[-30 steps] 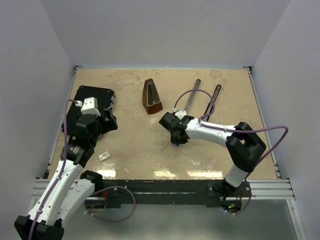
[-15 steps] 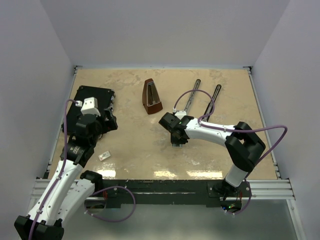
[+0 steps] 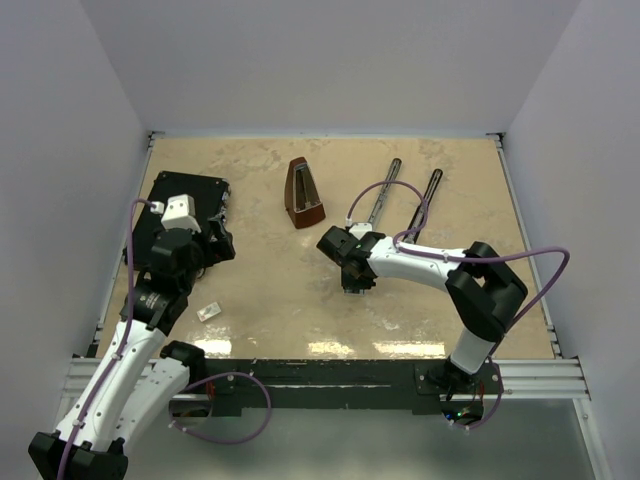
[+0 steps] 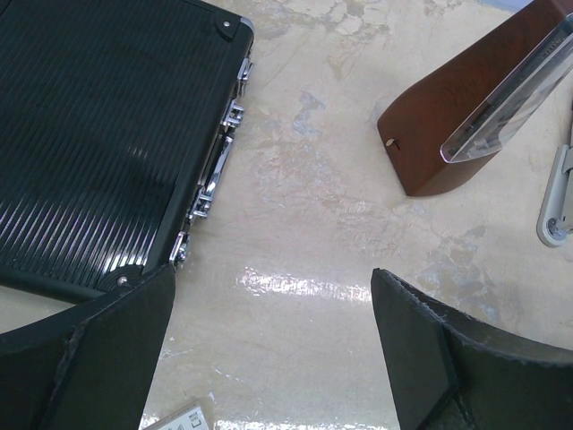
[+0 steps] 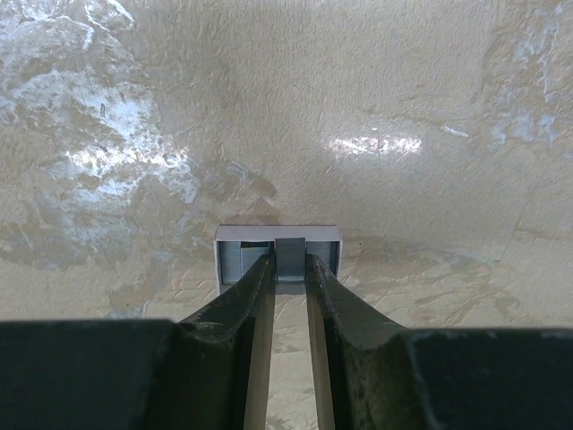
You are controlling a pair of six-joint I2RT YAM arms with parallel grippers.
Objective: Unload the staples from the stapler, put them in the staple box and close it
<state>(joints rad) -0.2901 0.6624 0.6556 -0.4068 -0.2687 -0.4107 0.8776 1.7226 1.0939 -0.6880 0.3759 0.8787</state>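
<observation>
Now our right jaws, nearly shut, pinch the staples (image 5: 277,236) low against the surface (image 5: 421,81), strip crosswise at their tips; the stapler (image 3: 388,185) lies open, well beyond. Left jaws gape empty, farther off.

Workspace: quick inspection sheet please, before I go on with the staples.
Surface: beige marbled table, glossy, glare patches.
Job's things: stapler lies opened out, its two bars spread, far right; staples pinched by the right gripper, low at the table.
Clutter: brown metronome upright; black case closed, far left; small white piece beside the left arm.
Grippers: left gripper open, over bare table beside the case; right gripper shut on the staples.
Cables: purple cables along both arms; the right one loops over the stapler.
Surroundings: white walls; metal rail at near edge.
</observation>
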